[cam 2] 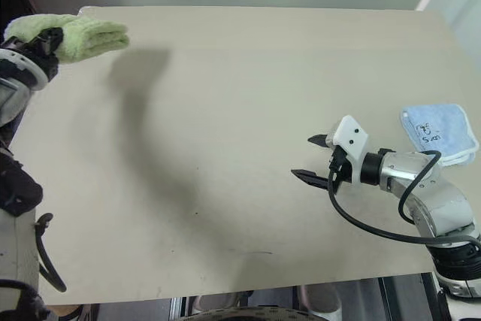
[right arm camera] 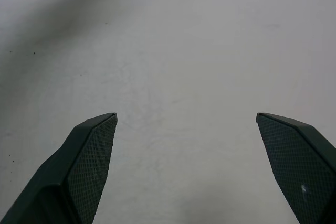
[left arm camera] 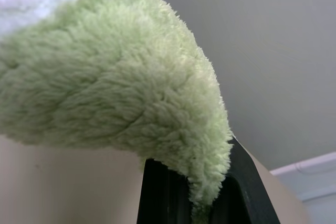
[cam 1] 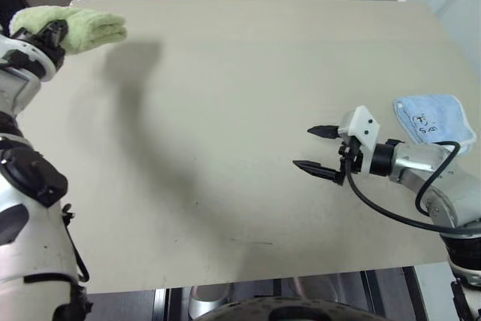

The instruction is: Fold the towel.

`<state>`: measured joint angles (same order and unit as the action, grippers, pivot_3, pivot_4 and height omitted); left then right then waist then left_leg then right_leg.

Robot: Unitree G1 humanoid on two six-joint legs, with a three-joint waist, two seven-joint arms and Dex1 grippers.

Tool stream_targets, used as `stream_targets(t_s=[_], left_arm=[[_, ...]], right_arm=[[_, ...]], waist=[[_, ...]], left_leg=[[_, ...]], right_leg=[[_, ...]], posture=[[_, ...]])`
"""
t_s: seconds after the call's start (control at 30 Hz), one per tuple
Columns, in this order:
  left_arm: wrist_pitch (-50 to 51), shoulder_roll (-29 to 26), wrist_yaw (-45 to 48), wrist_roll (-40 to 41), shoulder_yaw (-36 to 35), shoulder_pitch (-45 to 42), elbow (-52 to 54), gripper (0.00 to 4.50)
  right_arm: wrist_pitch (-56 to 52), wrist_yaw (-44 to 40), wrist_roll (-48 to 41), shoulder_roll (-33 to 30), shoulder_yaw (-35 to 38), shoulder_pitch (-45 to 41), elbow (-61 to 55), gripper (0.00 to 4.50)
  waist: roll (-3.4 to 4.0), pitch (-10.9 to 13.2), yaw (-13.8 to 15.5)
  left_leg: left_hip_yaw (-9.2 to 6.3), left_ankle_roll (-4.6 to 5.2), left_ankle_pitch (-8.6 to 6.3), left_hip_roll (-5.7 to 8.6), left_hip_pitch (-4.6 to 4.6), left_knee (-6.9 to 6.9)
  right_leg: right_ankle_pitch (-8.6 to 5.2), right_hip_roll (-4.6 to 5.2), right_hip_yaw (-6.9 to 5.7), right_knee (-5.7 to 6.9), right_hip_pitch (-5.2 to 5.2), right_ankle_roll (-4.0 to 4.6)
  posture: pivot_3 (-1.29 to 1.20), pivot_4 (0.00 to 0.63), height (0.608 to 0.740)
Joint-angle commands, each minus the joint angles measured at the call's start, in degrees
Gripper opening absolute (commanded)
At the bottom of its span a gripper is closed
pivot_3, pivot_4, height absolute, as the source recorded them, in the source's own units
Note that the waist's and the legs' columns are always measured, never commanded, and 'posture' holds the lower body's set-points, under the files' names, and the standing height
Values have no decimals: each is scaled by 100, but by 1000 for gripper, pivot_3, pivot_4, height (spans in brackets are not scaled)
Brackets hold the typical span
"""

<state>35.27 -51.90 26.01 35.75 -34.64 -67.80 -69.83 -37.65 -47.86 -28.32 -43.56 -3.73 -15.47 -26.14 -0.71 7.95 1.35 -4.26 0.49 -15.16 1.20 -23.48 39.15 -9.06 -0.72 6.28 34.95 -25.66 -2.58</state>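
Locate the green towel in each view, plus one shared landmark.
Left eye: towel top left, held up in left gripper.
Right eye: towel top left.
Left wrist: towel fills upper left.
Right wrist: table, no towel.
Landmark: blue cloth, table's right edge.

My left gripper [cam 1: 54,34] is above the desk's [cam 1: 225,110] far left corner, with the towel [cam 1: 86,26] in it. My right gripper [cam 1: 316,148] is over the desk's right side. A cloth [cam 1: 436,119] lies at the right edge, behind that gripper.
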Motion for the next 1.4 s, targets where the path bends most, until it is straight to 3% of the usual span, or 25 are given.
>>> stream_targets(t_s=[0.03,0.4,0.7,0.87,1.17,1.4], left_arm=[[-148,-243,94,-37,-129,47,74,29],[-121,-276,-179,-54,-329,1228,382,29],[1094,-167,-829,335,-846,2383,1448,29],[1506,239,-1770,590,-1382,2955,2365,29],[1876,1694,-3213,1239,-1953,3296,4346,29],[1710,2022,-3576,1242,-1978,3586,4787,29]], right_arm=[[155,-147,38,-36,32,-87,-19,4500],[306,-395,248,-50,-170,-253,208,4500],[379,-487,289,-52,-113,-234,276,4500],[425,-481,320,-22,-125,-215,298,4500],[456,-440,394,82,-175,-215,289,4500],[480,-453,400,67,-123,-162,261,4500]], waist=[[2,1,-8],[-8,-5,-81],[-8,-5,-93],[-9,-5,-96],[-10,-6,-77],[-11,-6,-84]], left_leg=[[3,0,0,0,0,1],[15,-18,10,-26,0,2],[13,-33,24,-31,3,9],[14,-34,31,-28,16,12],[11,-33,33,-26,62,12],[11,-46,46,-27,101,1]], right_leg=[[1,-1,-2,2,-1,6],[21,-17,-13,11,-12,26],[20,-26,-14,17,-9,76],[31,-26,-11,19,3,86],[47,-30,-10,20,53,94],[64,-36,-3,18,77,98]], posture=[[0,150,740],[0,150,740],[0,150,740],[0,150,740],[0,150,740],[0,150,740]])
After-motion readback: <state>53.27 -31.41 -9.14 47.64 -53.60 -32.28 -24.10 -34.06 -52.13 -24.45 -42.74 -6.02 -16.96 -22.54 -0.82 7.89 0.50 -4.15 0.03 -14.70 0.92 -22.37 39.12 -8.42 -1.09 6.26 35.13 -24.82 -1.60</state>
